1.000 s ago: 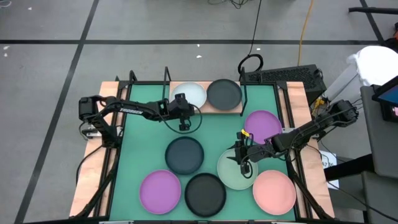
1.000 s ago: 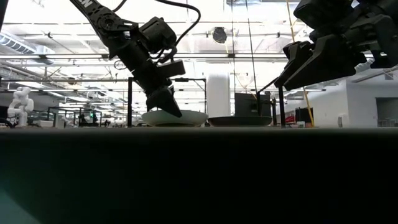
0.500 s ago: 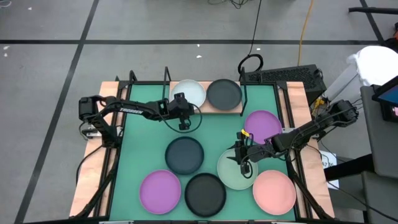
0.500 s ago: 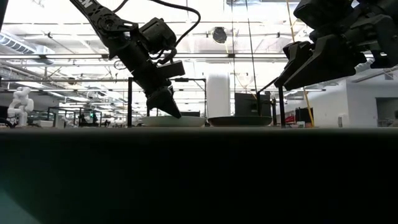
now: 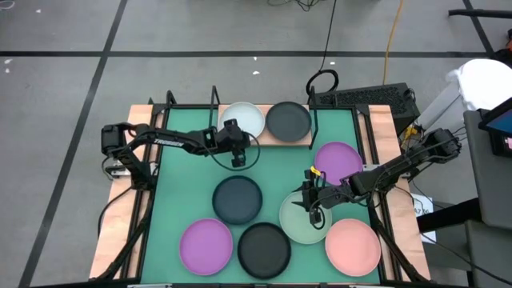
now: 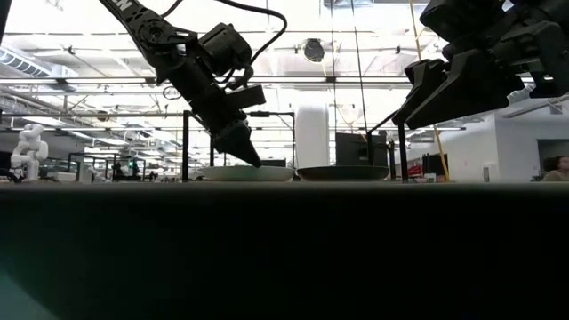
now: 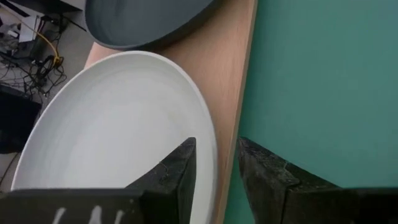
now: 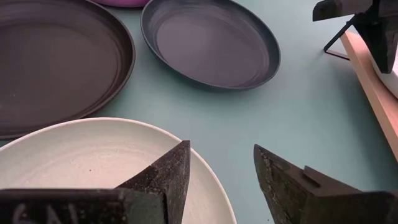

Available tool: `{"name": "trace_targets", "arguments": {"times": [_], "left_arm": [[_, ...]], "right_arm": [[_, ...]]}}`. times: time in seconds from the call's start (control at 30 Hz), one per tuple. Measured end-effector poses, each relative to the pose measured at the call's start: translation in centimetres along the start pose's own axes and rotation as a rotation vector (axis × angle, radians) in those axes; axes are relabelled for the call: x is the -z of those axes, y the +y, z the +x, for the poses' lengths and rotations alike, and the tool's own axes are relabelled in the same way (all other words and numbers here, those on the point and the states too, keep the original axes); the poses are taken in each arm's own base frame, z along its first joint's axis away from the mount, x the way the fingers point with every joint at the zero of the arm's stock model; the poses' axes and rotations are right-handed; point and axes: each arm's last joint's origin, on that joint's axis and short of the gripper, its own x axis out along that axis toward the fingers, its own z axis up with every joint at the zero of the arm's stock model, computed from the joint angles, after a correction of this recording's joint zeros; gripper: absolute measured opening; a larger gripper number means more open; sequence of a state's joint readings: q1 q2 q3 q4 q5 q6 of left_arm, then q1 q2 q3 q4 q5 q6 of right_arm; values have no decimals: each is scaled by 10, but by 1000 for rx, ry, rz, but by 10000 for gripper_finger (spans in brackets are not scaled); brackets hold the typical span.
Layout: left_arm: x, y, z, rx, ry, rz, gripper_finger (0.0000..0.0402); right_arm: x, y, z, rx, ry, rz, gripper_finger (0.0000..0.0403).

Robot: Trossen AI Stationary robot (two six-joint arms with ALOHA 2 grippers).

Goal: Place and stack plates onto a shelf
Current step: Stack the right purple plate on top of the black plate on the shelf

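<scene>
Plates: eight total. One white (image 5: 242, 120), one dark grey (image 5: 288, 120), two purple (image 5: 338, 160) (image 5: 206, 245), one dark teal (image 5: 238, 199), one black (image 5: 264, 249), one pale mint (image 5: 298, 222), one salmon pink (image 5: 353, 246). Shelf (image 5: 276, 138): one. Arms: two, each with two fingers.

We've got the left gripper (image 7: 216, 163) straddling the rim of the white plate (image 7: 112, 124), fingers parted, one over the plate, one over the green mat (image 7: 323, 81). Plate sits on the shelf (image 7: 227, 56) board's edge, dark grey plate (image 7: 143, 22) just beside it.
</scene>
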State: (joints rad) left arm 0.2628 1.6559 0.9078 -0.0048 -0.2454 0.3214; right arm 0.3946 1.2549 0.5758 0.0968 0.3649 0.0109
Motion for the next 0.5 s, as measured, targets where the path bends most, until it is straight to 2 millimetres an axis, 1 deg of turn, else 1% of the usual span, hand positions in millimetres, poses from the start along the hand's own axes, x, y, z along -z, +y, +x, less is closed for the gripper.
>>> {"name": "trace_targets", "arguments": {"times": [0.1,0.33,0.5], "left_arm": [[-3,-2,-4,2,-20,-6,125],[-15,-7,-24,13,-90,-5,125],[-23,-13,-40,30,-137,-7,125]], "right_arm": [[0,0,0,0,3,-1,159],[0,0,0,0,3,4,159],[-3,-2,-6,-1,-23,42,159]]}}
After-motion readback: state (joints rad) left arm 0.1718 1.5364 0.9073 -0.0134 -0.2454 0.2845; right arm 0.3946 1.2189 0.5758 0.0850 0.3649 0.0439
